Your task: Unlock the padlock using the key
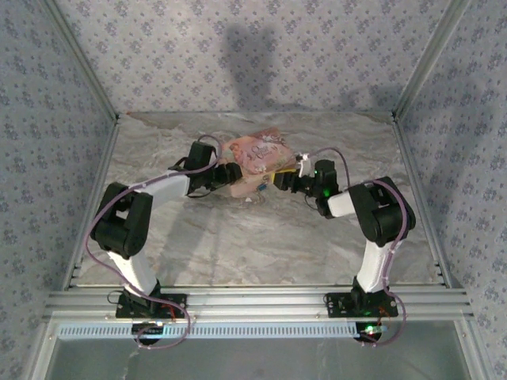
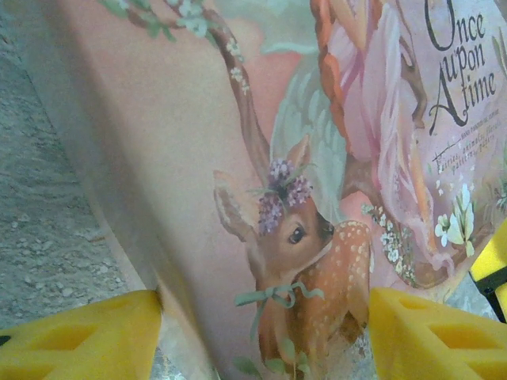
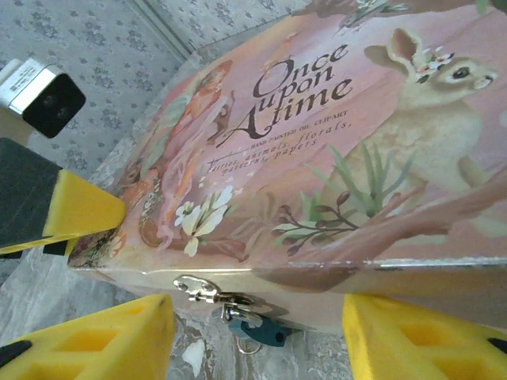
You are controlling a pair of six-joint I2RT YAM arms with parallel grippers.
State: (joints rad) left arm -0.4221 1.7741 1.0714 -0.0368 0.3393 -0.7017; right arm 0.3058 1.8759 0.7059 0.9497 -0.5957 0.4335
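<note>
1. Centrally, toward the far side of the marbled bench (image 1: 261, 245), a pink box (image 1: 255, 152) printed with "Once upon a time" is seen lying, with both arms brought in to its near edge.
2. The left claw (image 2: 265, 317) is seen open across one end of the pink box (image 2: 158, 119). One yellow finger (image 2: 87, 340) is by the plain side and the other (image 2: 436, 332) is by the illustrated lid.
3. From the right wrist, a yellow finger (image 3: 79, 207) of the left claw is seen at the near left corner of the box (image 3: 317, 158).
4. The padlock (image 3: 261, 328), small and teal-blue, is hung from a silvery clasp (image 3: 202, 289) on the front wall of the box, just under the lid edge.
5. A thin wire ring (image 3: 247, 346) is seen dangling below the padlock. What is carried on it cannot be told.
6. The right claw (image 3: 257, 340) is spread wide with nothing gripped. The padlock is framed between its two yellow fingers and is touched by neither.
</note>
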